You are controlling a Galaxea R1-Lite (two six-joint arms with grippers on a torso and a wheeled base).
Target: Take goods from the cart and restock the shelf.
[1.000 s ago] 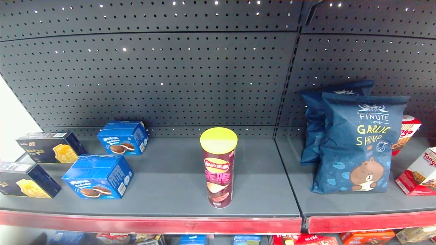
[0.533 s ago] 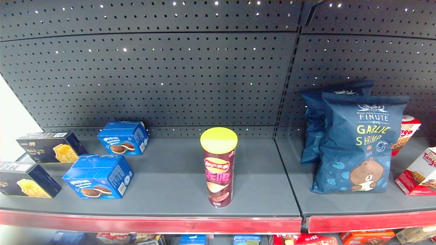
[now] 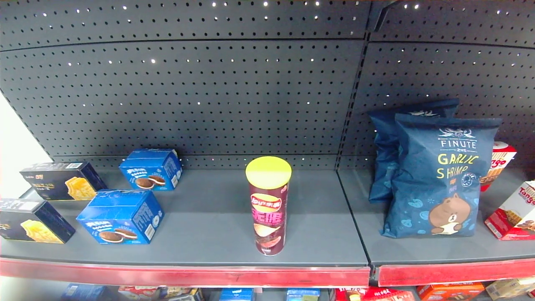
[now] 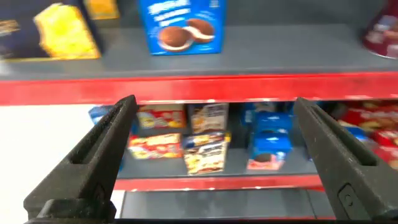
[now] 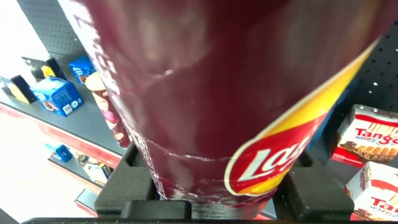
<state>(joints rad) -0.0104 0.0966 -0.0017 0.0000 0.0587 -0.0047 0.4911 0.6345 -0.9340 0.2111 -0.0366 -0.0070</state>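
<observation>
Shelf (image 3: 209, 225) unchanged over last second; standing chip can (image 3: 269, 205) mid-shelf. Right gripper (image 5: 217, 183) clamps second chip can (image 5: 205, 93), seemingly short of shelf, so placement pending. Left gripper (image 4: 214, 109) wide open, empty.

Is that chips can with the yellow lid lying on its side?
No, the chips can stands upright on the shelf, with its yellow lid on top.

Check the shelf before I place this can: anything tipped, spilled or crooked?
Nothing is spilled or damaged. The chip can on the shelf stands upright. The front blue cookie box and rear blue cookie box sit angled to the shelf edge, not square, which looks slightly untidy.
</observation>
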